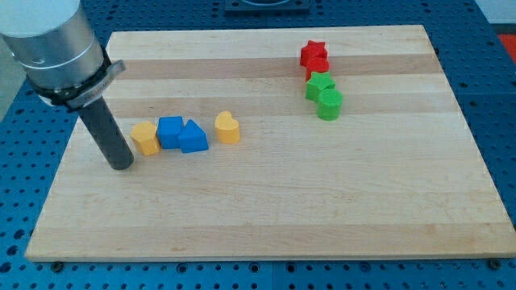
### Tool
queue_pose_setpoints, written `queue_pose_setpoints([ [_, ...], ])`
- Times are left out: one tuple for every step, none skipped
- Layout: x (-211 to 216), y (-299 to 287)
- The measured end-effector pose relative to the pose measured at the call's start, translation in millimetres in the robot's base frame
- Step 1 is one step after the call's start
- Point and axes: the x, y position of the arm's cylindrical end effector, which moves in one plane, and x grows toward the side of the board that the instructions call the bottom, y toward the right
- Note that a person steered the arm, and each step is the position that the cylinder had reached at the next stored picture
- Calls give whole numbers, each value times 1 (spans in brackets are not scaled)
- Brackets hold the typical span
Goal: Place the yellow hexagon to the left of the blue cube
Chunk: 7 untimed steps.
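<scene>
Tip (122, 165) sat nearest the view's bottom, just left of the yellow hexagon (145, 138); no jaws, bare rod.
Hexagon touched the blue cube (170, 131) on its left side; orientation unclear, squat, no long axis. No readable writing anywhere on the board (266, 217).

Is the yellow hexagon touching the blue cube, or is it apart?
Touching: the yellow hexagon sits against the blue cube, on its left; no board shows between them.
</scene>
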Motion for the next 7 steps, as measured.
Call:
queue_pose_setpoints([
  [18, 4],
  [8, 4],
  [-7, 5],
  [-8, 15],
  [-8, 21],
  [-14, 21],
  [-15, 22],
])
